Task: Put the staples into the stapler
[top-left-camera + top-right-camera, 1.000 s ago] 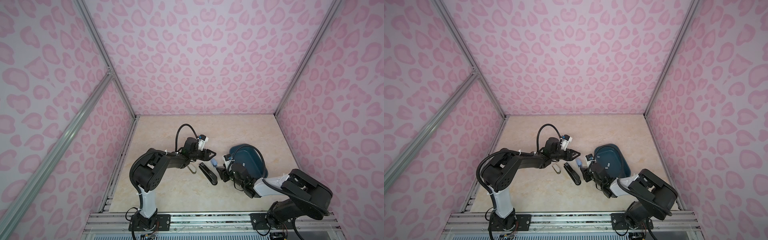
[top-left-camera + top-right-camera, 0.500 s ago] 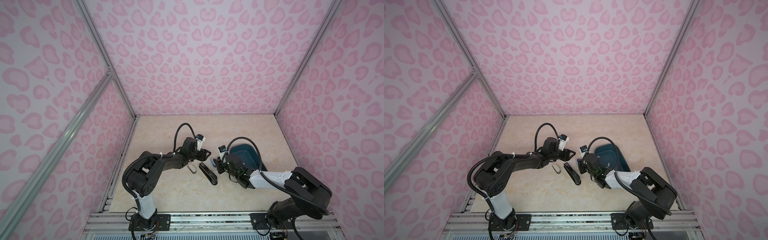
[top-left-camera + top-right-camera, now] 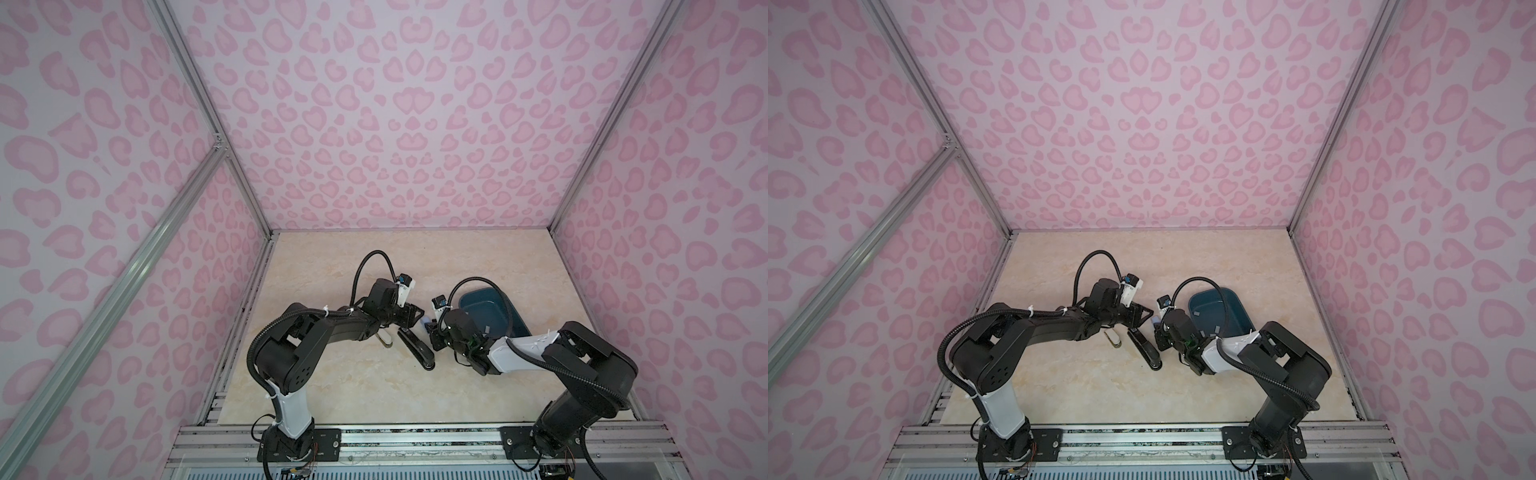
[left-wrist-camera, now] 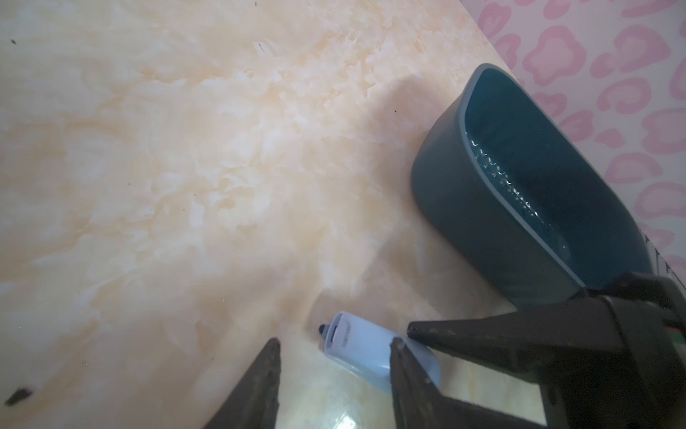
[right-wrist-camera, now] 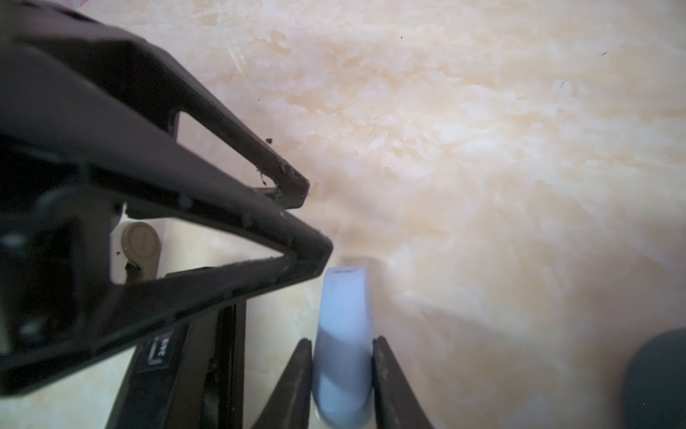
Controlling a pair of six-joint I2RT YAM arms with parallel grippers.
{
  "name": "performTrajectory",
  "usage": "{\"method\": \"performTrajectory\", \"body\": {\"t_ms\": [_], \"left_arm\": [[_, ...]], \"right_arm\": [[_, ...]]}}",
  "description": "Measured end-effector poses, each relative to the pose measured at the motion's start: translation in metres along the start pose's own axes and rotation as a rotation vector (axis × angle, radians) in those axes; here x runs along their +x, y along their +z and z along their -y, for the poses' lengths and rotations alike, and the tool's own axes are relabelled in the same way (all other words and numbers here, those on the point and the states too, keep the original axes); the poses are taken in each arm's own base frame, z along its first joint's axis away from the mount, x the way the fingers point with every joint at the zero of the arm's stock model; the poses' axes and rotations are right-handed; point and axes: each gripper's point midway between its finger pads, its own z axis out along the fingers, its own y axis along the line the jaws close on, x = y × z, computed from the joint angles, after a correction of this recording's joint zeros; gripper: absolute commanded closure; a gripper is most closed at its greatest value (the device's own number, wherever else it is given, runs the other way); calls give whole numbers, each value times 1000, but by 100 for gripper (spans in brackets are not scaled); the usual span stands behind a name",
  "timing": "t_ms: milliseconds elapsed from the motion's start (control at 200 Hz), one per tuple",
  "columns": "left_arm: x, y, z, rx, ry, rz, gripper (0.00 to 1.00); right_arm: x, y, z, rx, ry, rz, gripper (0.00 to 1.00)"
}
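**Right gripper pins the pale blue stapler while the staples wait in the bin**

Near the middle of the table [image 3: 332,395], the right gripper [image 5: 342,338] has its 2 fingers pressed against the long sides of the pale blue stapler [image 5: 345,297]. It is closed on 1 end, so the rest of the body sticks out free. That hold looks meant to keep the stapler steady and leave its other end exposed for the other arm.

The left gripper [image 5: 315,219] faces it from the opposite side, jaws part open with nothing between them. 1 fingertip sits just beside the stapler's free end; whether it touches I cannot tell. Its likely job is to pull or pry the stapler open, which 1 gripper alone could hardly do.

The staples [image 3: 485,330] lie as pale strips inside the dark teal bin [image 3: 478,305]. The bin stands toward the table's right edge, close by the right gripper, probably so a strip is a short reach away once the stapler is open. No strip is in either gripper, so loading has not begun.

A black stapler [image 3: 415,353] lies flat just on the near-edge side of both grippers, and a cream stapler [image 3: 385,338] lies beside the left arm; neither is held
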Motion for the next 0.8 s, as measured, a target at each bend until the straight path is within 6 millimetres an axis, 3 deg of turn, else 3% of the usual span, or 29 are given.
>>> {"method": "performTrajectory", "body": {"t_ms": [305,515,800], "left_arm": [[13,11,-1,-22,21,-30,51],[9,16,-3,-45,43,-7,51],[5,18,-6,-70,59,2,51]], "right_arm": [[4,8,1,-2,26,54,75],[11,11,1,-9,62,130,77],[6,14,-2,-31,105,178,77]]}}
